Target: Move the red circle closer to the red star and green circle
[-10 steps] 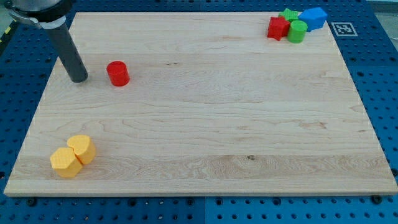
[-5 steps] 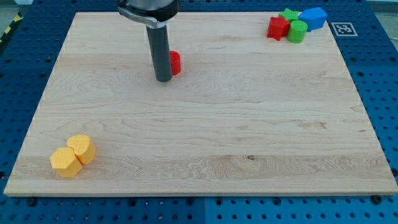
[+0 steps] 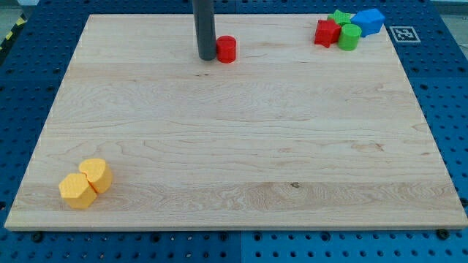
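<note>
The red circle [image 3: 227, 49] lies on the wooden board near the view's top, left of centre. My tip [image 3: 207, 57] stands right against its left side. The red star [image 3: 327, 32] and the green circle [image 3: 349, 36] sit together at the view's top right, well to the right of the red circle.
A green star [image 3: 338, 17] and a blue block [image 3: 369, 21] sit just behind the red star and green circle. Two yellow blocks [image 3: 85, 183] lie at the view's bottom left. The board's top edge [image 3: 241, 14] runs close behind the red circle.
My tip has swept from the board's left side to the right and up, pushing the red circle along toward the view's top right.
</note>
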Tool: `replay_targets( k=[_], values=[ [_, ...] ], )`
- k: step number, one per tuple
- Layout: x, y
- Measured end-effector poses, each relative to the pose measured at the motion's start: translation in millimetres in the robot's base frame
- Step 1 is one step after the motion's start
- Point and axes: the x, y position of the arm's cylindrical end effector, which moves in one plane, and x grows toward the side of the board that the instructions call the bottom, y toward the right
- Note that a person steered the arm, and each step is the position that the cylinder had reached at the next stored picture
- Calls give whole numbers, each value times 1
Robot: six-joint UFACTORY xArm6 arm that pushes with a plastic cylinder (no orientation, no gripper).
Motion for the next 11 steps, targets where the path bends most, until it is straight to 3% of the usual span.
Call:
replay_targets(
  k=[3,5,6,9,11],
  values=[
    [-41,73],
    [-38,127],
    [-31,144],
    [44,168],
    [55,199]
  ],
)
